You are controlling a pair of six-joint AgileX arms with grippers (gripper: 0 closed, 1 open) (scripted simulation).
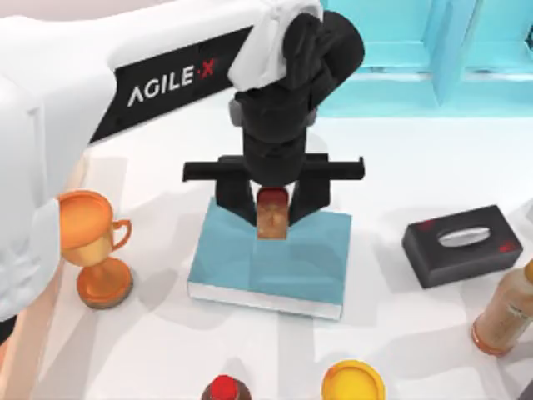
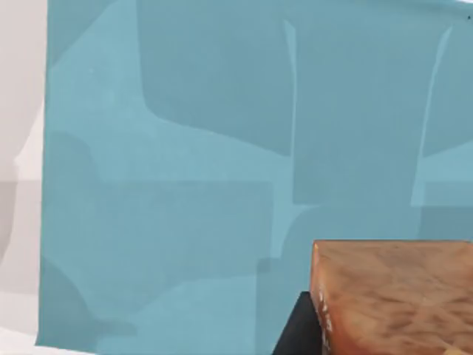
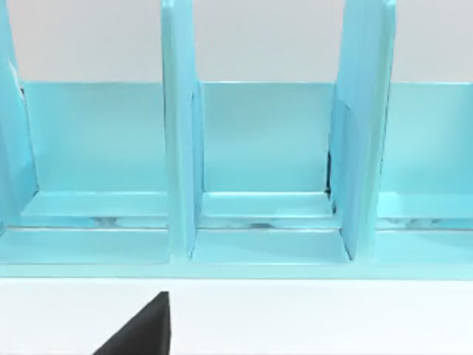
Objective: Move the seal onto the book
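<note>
At frame centre, the left gripper (image 1: pixel 273 208), closed on the small tan-orange, red-topped seal (image 1: pixel 272 218), hangs over the flat teal-blue book (image 1: pixel 250 267); releasing too high could topple the seal.

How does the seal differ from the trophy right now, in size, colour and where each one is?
The seal is a small tan block with a dark red top; the trophy is larger, orange and cup-shaped with handles. The seal sits in the left pincer over the book; the trophy stands free on the table. Both are upright.

Top overhead; left wrist close over book (image 2: pixel 185 185), shared.
</note>
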